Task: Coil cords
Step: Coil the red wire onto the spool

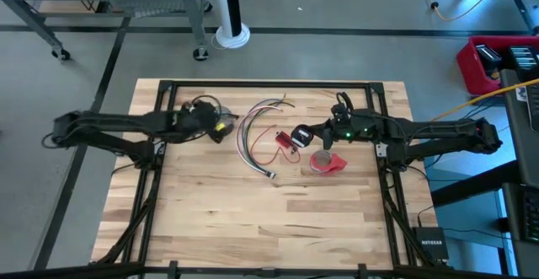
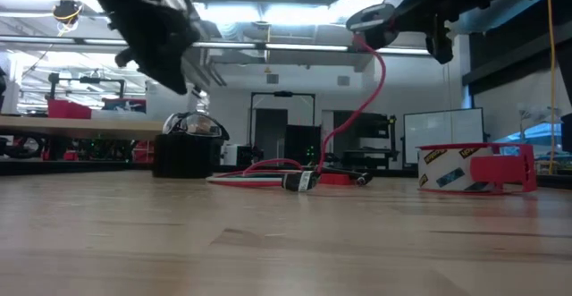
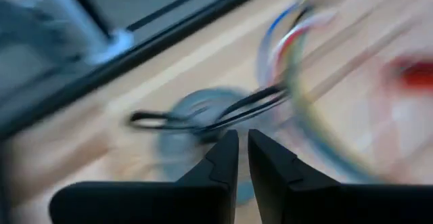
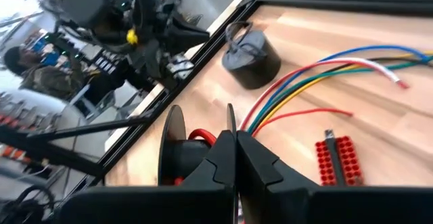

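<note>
The long bundle of coloured cords [image 1: 250, 136] lies in an arc mid-table, its plug end [image 1: 269, 175] toward the near edge. A grey coil with a black loop [image 1: 205, 107] stands on the table at the far left, also in the low view [image 2: 189, 139]. My left gripper [image 1: 223, 129] hovers over the grey coil, its fingers [image 3: 233, 149] shut but for a slit, with nothing between them. My right gripper [image 1: 310, 134] is shut on the small black-and-red coil [image 1: 300, 136], a black spool, raised above the table. My right gripper pinches one thin black flange [image 4: 231, 119] of the spool at its rim, between its two fingers. The spool is lifted clear of the table. Its red cord [image 2: 380, 81] hangs slack from it down to the tabletop.
A red tape roll [image 1: 327, 163] lies near my right gripper, toward the near edge. A small red block [image 4: 336, 160] rests on the table by the bundle. A black frame [image 1: 269, 83] edges the tabletop. Open wood stretches along the near side.
</note>
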### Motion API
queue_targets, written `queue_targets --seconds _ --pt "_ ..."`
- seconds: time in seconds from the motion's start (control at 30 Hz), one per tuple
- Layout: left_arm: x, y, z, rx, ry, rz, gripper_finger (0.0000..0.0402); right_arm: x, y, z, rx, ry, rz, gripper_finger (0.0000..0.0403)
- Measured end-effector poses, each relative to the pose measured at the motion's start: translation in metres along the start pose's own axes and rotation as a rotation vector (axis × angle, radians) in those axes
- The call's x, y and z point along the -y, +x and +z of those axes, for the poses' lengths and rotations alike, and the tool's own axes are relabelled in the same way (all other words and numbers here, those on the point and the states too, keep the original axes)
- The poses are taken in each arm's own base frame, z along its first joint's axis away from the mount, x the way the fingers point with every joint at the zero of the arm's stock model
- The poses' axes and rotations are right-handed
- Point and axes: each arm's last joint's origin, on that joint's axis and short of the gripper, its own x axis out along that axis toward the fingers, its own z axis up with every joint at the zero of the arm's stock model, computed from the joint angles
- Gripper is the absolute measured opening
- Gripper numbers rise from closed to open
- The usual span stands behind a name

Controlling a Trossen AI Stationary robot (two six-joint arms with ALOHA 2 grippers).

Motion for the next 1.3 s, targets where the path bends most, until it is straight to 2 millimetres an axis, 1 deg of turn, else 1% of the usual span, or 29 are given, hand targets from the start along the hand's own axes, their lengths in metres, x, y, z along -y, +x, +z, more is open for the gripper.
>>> queue_targets --seconds 0.17,0.27,0.37,0.53,0.63,0.83,0.93,1.0,1.17,1.3 --pt "0.002 -0.003 -0.016 0.191 -0.244 -0.314 0.0030 -0.001 0.000 -0.001 -0.031 0.027 0.038 0.0001" --pt "0.007 -0.002 -0.022 0.273 -0.314 -0.481 0.0030 -0.004 0.000 0.001 -0.022 0.037 0.081 0.0001" --pt "0.012 -0.002 -0.027 0.314 -0.320 -0.581 0.0030 -0.010 -0.001 0.007 0.024 0.043 0.147 0.0001" --pt "0.022 0.001 -0.037 0.294 -0.234 -0.608 0.0031 -0.021 -0.004 0.018 0.146 0.021 0.262 0.0001" --pt "0.028 0.004 -0.037 0.315 -0.221 -0.628 0.0031 -0.025 -0.006 0.023 0.194 0.020 0.309 0.0001" --pt "0.040 0.007 -0.030 0.438 -0.230 -0.709 0.0031 -0.027 -0.007 0.023 0.173 0.066 0.351 0.0001" --pt "0.045 0.010 -0.029 0.496 -0.204 -0.722 0.0031 -0.028 -0.007 0.025 0.192 0.076 0.369 0.0001" --pt "0.048 0.015 -0.031 0.510 -0.150 -0.705 0.0031 -0.029 -0.009 0.028 0.248 0.087 0.363 0.0001" --pt "0.056 0.029 -0.040 0.503 -0.055 -0.669 0.0031 -0.029 -0.009 0.036 0.431 0.087 0.274 0.0001" --pt "0.067 0.039 -0.041 0.511 0.006 -0.649 0.0031 -0.030 0.002 0.036 0.468 0.069 0.264 0.0001"
